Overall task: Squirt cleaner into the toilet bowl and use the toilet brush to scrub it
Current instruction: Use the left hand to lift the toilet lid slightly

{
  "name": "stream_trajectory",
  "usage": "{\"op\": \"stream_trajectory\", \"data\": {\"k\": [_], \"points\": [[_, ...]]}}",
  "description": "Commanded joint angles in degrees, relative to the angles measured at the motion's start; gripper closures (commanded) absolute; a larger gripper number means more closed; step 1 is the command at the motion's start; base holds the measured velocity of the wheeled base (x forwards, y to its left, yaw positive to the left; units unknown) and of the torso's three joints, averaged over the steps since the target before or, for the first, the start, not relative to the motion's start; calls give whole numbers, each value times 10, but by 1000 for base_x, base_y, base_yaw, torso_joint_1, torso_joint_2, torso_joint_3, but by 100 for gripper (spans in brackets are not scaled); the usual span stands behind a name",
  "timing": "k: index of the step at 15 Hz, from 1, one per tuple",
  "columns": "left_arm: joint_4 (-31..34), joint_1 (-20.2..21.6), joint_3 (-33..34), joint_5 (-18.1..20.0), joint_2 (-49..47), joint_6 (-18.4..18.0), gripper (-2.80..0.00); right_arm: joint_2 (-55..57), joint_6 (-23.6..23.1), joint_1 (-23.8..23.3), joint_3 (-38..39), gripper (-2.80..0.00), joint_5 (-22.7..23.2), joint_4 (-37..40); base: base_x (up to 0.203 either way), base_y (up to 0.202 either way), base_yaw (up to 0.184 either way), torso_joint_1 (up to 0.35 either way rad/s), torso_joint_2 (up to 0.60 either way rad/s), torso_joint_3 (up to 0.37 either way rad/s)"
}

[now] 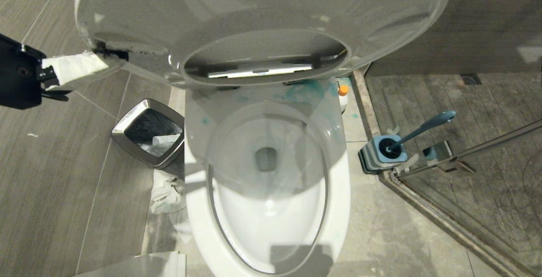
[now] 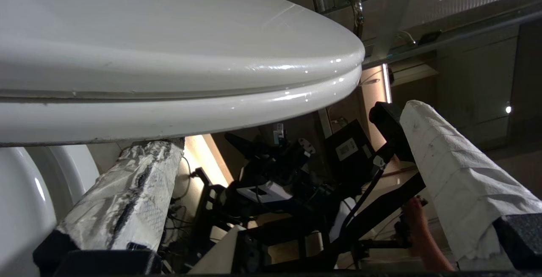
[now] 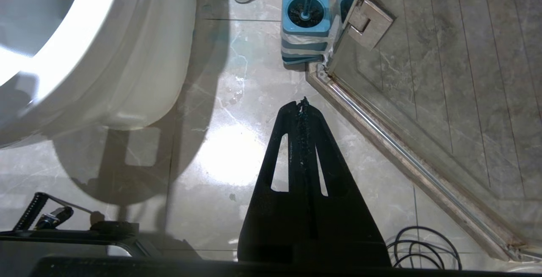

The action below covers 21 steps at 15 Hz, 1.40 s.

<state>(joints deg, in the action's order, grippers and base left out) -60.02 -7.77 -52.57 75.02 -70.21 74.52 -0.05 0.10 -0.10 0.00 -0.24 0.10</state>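
Note:
The white toilet bowl (image 1: 338,192) stands open, with its seat and lid (image 1: 254,10) lifted together and tilted up. My left gripper (image 1: 80,71) is at the lid's left edge. In the left wrist view the left gripper (image 2: 288,126) is open, one paper-wrapped finger (image 2: 127,192) pressed under the seat's rim (image 2: 211,112), the other finger (image 2: 449,171) apart from it. The blue toilet brush (image 1: 423,128) leans in its blue holder (image 3: 305,14) right of the toilet. A white cleaner bottle (image 1: 343,92) with an orange cap stands behind the bowl. My right gripper (image 3: 302,103) hangs shut over the floor.
A steel trash bin (image 1: 148,135) with a black liner sits left of the toilet, with crumpled paper (image 1: 167,192) on the floor beside it. The glass shower door (image 1: 487,141) and its metal sill (image 3: 402,150) close off the right. Blue smears (image 1: 300,92) mark the toilet's back. Cable (image 3: 423,247) lies on the tiles.

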Motion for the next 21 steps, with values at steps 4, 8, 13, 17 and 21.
{"op": "stream_trajectory", "data": {"k": [4,8,13,17,21], "points": [[-100,-1,-1,0,-23,3,-280,0,0,0,0,0,0,0,0,0,0,0,0,0],[-159,-2,-41,-11,-63,0,-280,0,0,0,0,0,0,0,0,0,0,0,0,0],[-164,-1,-127,-26,-118,-1,-280,0,0,0,0,0,0,0,0,0,0,0,0,0],[-166,-1,-187,-31,-161,-11,-280,0,0,0,0,0,0,0,0,0,0,0,0,0],[-166,-2,-242,-47,-218,-52,-280,0,0,0,0,0,0,0,0,0,0,0,0,0]]}}
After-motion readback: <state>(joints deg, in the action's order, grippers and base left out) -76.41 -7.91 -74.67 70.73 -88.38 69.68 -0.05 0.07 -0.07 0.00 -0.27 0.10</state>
